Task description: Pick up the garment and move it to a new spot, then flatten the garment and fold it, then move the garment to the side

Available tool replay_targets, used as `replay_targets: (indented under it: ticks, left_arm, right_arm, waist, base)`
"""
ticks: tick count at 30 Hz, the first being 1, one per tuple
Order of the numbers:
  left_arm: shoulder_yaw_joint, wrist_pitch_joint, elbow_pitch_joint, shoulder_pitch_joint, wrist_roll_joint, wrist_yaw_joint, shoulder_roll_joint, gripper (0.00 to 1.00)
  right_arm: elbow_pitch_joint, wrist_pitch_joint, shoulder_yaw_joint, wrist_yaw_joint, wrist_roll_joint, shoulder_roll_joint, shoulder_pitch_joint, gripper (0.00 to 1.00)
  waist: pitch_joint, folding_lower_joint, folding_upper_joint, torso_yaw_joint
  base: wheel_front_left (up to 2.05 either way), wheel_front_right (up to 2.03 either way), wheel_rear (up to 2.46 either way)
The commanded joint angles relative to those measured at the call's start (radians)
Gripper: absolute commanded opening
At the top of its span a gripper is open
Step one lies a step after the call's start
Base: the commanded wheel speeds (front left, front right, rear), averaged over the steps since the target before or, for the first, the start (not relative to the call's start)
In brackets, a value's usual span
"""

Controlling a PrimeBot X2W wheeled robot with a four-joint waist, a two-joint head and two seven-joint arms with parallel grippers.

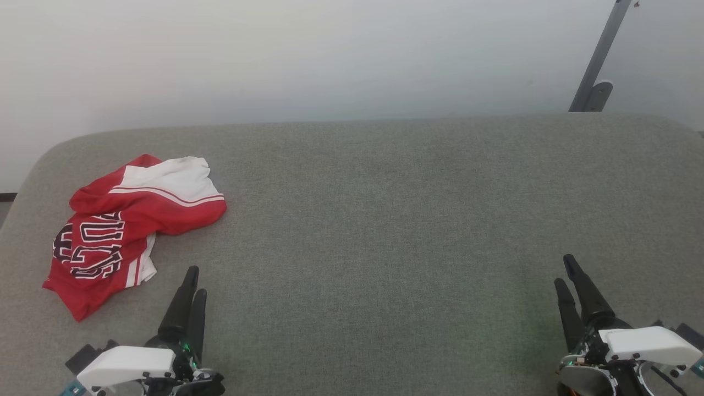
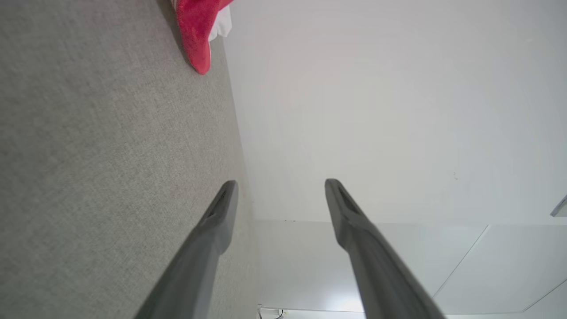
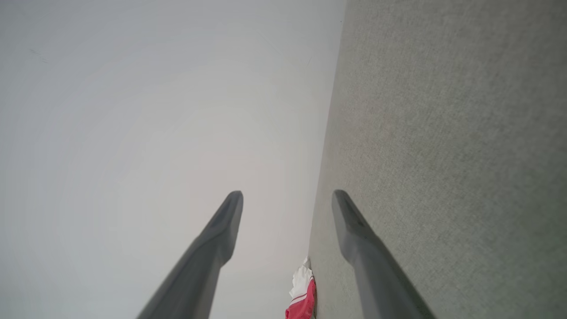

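Left gripper (image 1: 196, 280), fingers apart and empty, sits nearest the crumpled garment (image 1: 126, 220), which lies forward-left of it on the grey table (image 1: 385, 209), seemingly elongated near-to-far; right gripper (image 1: 562, 269), also spread, well apart

Left end effector (image 2: 281, 184), two dark fingers spread wide apart above the grey fabric bench (image 2: 88, 155), red garment (image 2: 197, 31) with a white patch at the bench's edge, pale wall (image 2: 398, 110) beyond

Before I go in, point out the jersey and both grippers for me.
red jersey T-shirt (image 1: 137, 220), head view, red cloth near its middle
left gripper (image 1: 197, 279), head view, midway between its two fingertips
right gripper (image 1: 563, 268), head view, midway between its two fingertips
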Motion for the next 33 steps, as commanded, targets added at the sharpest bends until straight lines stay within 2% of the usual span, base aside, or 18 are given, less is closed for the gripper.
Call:
replay_targets:
  ticks: [1, 17, 25, 33]
  left_arm:
    - [-0.003, -0.008, -0.022, -0.031, 0.016, -0.002, 0.008, 1.00]
    - [-0.054, -0.094, -0.008, -0.049, 0.193, -0.002, 0.059, 1.00]
    - [-0.053, -0.125, -0.003, -0.051, 0.310, -0.003, 0.068, 1.00]
    - [-0.058, -0.154, -0.006, -0.051, 0.460, -0.003, 0.084, 1.00]
  right_arm:
    - [-0.016, -0.006, 0.001, 0.000, -0.009, -0.010, -0.032, 1.00]
    - [-0.010, -0.100, 0.117, 0.000, -0.159, -0.096, -0.071, 1.00]
    - [0.034, -0.142, 0.182, 0.000, -0.283, -0.144, -0.102, 1.00]
    - [0.047, -0.172, 0.196, 0.000, -0.435, -0.169, -0.124, 1.00]
  waist:
    - [0.000, 0.0000, -0.0001, 0.000]
    - [0.002, 0.0000, -0.0001, 0.002]
    - [0.001, 0.0000, -0.0001, 0.004]
    - [0.001, 0.0000, -0.0001, 0.004]
  base:
    - [0.00, 0.00, 0.00]
    - [0.00, 0.00, 0.00]
    - [0.00, 0.00, 0.00]
    - [0.00, 0.00, 0.00]
